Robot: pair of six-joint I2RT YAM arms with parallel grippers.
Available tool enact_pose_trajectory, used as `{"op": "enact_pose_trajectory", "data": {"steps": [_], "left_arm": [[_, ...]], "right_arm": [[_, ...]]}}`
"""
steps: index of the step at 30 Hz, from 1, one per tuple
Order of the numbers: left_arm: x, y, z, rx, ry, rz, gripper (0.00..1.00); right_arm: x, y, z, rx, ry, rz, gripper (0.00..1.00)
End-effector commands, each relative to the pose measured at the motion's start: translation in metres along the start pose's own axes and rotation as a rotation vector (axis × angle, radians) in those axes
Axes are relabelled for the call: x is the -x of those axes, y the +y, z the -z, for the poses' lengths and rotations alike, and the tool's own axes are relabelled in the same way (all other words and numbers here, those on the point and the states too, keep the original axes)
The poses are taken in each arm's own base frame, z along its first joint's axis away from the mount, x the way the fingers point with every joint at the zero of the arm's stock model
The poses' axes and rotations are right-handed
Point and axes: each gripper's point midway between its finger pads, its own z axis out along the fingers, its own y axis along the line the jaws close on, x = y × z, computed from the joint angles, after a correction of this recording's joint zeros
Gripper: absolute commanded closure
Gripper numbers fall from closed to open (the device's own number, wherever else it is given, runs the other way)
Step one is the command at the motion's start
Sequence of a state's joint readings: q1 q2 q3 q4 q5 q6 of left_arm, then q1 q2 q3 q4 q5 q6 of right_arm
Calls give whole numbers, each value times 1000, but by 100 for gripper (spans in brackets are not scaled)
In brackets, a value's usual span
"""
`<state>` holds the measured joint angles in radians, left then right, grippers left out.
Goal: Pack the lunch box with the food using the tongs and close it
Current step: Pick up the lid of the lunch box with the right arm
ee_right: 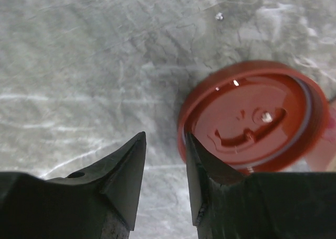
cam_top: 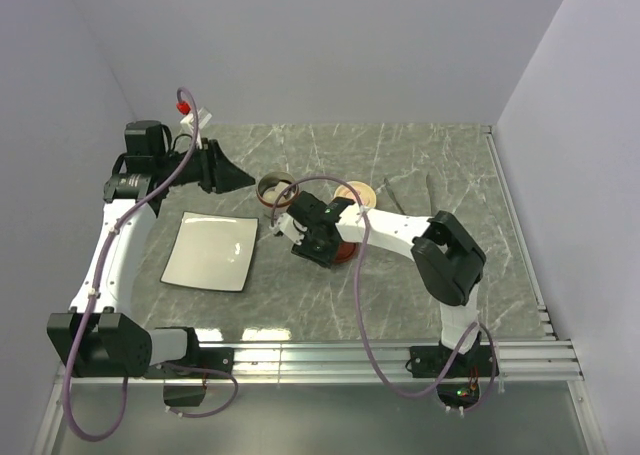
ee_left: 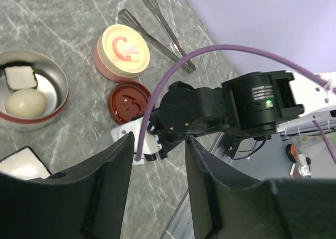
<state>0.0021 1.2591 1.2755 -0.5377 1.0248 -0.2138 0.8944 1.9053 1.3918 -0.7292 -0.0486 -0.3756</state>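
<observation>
Right gripper [ee_right: 165,139], jaws parted, nothing held, hovers at red lid [ee_right: 252,118] left rim, frame centre. Left gripper [ee_left: 160,142] slack, empty. Egg [ee_left: 23,102] in steel lunch box bowl [ee_left: 52,73], upper left; tongs [ee_left: 157,41] top centre, untouched. Best: straddle rim squarely before closing.

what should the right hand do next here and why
Probably close on the rim of the red lid. The right hand sits low over the table, open, with the lid's near edge just inside its gap, and the bowl already holds food.
</observation>
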Motion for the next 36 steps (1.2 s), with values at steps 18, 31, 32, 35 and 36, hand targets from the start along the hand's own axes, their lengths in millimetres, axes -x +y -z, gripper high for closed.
{"op": "enact_pose_trajectory", "data": {"steps": [18,31,32,35,36], "left_arm": [[3,-6,9,-7,-45,-10,51],[35,-24,27,48,-193,-72,42],[39,-27,28,41,-213,-85,41],[40,-34,27,-2,-245,-59,38],[40,-36,27,-15,-252,-55,37]], "right_arm": [[-10,-1,-42,-10,28,-9,75],[89,4,143,303,-480,-160,100],[92,2,154,310,-503,-169,100],[112,-3,207,410,-628,-203,100],[113,-2,216,454,-651,-218,100]]}}
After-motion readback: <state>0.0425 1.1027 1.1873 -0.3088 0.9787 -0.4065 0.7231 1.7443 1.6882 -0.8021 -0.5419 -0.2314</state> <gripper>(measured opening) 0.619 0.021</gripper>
